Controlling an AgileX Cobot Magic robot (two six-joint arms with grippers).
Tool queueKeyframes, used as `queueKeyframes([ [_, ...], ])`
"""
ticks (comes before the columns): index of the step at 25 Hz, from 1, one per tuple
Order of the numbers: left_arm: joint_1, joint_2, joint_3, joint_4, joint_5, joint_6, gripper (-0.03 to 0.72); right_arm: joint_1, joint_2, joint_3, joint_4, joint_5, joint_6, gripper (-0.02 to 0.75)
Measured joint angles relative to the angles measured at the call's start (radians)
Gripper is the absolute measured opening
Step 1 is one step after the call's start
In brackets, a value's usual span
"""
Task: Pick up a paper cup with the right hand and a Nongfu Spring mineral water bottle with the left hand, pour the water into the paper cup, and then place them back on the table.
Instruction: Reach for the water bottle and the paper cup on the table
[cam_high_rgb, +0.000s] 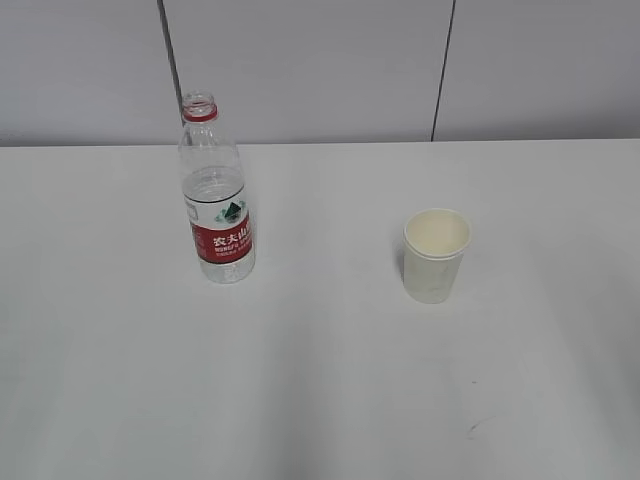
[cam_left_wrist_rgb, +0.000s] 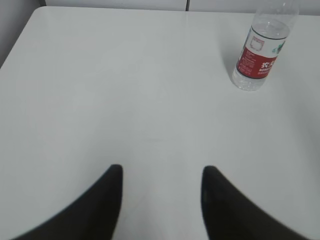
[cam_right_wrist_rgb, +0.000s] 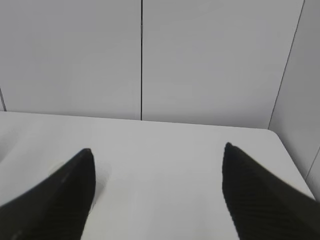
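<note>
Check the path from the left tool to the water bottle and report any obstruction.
Nothing visible stands in the way. In the left wrist view, only bare table lies between the open left tool and the upright bottle, far off to its right. The paper cup stands well aside.

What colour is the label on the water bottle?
Red and white label, with a small green logo; clearest in the exterior view.
</note>
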Motion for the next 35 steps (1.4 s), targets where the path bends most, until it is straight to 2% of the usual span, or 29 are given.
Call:
queueKeyframes([
  [2, 0.000, 0.000, 0.000, 0.000, 0.000, 0.000, 0.547, 0.000, 0.011, 0.000, 0.000, -0.007, 0.000, 0.587],
  [3, 0.000, 0.000, 0.000, 0.000, 0.000, 0.000, 0.596, 0.000, 0.018, 0.000, 0.000, -0.012, 0.000, 0.587],
  [5, 0.000, 0.000, 0.000, 0.000, 0.000, 0.000, 0.635, 0.000, 0.027, 0.000, 0.000, -0.027, 0.000, 0.587],
  [10, 0.000, 0.000, -0.012, 0.000, -0.011, 0.016, 0.640, 0.000, 0.044, 0.000, 0.000, -0.048, -0.002, 0.587],
  [13, 0.000, 0.000, -0.024, 0.000, -0.087, 0.041, 0.631, 0.000, 0.061, 0.000, 0.000, -0.070, -0.002, 0.587],
  [17, 0.000, 0.000, 0.023, -0.001, -0.352, 0.057, 0.608, 0.000, 0.104, 0.000, 0.000, -0.129, -0.002, 0.587],
  [25, -0.005, 0.018, 0.249, -0.005, -0.851, 0.063, 0.585, 0.000, 0.238, 0.009, 0.000, -0.213, -0.004, 0.587],
  [35, -0.040, 0.241, 0.270, 0.001, -1.125, 0.063, 0.562, 0.000, 0.441, 0.072, 0.000, -0.470, -0.004, 0.587],
])
